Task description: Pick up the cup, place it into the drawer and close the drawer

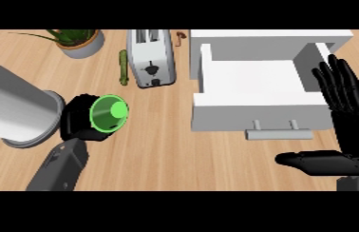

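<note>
left forearm fills my lower-left view; left hand (82,118) is curled round the green cup (109,113), tipped so its mouth faces me, on the counter's left side. open drawer (254,105) lies well to the right, handle (279,134) toward me, so the carry runs rightward. right hand (338,112) rests open by the drawer's right edge, fingers up. fingers behind the cup are hidden. big grey pot (22,112) crowds the left.
</note>
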Robot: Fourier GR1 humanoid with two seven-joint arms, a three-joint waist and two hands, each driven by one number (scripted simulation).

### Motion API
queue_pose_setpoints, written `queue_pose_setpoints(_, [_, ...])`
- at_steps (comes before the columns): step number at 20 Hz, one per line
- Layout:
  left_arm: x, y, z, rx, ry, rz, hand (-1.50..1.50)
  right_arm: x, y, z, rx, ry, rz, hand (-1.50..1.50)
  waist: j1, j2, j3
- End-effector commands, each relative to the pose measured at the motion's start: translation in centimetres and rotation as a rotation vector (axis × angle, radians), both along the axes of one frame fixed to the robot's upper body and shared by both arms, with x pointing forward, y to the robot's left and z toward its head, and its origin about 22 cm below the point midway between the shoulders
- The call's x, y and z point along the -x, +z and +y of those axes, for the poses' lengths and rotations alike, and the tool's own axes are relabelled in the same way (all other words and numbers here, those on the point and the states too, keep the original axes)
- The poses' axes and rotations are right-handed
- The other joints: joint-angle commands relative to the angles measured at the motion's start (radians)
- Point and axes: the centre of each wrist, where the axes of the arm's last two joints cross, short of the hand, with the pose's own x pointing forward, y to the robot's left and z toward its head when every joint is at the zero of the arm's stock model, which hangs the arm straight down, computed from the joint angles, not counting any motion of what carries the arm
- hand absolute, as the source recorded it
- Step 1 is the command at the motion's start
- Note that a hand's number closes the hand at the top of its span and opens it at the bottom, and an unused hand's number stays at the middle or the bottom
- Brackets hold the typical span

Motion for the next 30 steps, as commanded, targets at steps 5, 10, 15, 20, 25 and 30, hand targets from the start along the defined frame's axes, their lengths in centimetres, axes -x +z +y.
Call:
queue_pose_setpoints(5, [-4.6, 5.5, -5.5, -0.037, -0.166, -0.213, 1.50, 0.6, -0.6, -0.7, -0.009, -0.025, 0.008, -1.50, 0.015, -0.007, 0.002])
queue_pose_setpoints(10, [-7.8, 12.8, -9.6, -0.107, -0.194, -0.245, 1.50, 1.3, -0.2, -0.2, -0.009, -0.029, 0.016, -1.50, 0.018, -0.012, 0.003])
queue_pose_setpoints(15, [-8.5, 17.6, -11.8, -0.166, -0.245, -0.254, 1.50, -0.1, -1.4, -0.7, 0.019, -0.012, 0.007, -1.50, 0.016, -0.005, 0.002])
queue_pose_setpoints(20, [-9.6, 22.4, -17.3, -0.228, -0.260, -0.247, 1.50, 0.6, -2.3, -0.9, -0.004, -0.033, 0.001, -1.50, 0.000, -0.002, 0.002])
queue_pose_setpoints(25, [-9.0, 24.0, -21.0, -0.274, -0.246, -0.226, 1.50, 1.3, 0.6, -0.8, -0.002, -0.041, -0.004, -1.50, -0.006, -0.004, 0.001])
queue_pose_setpoints(30, [-11.6, 26.9, -23.9, -0.285, -0.249, -0.170, 1.50, -0.4, -0.7, -1.0, -0.009, -0.010, -0.009, -1.50, -0.016, 0.004, 0.002])
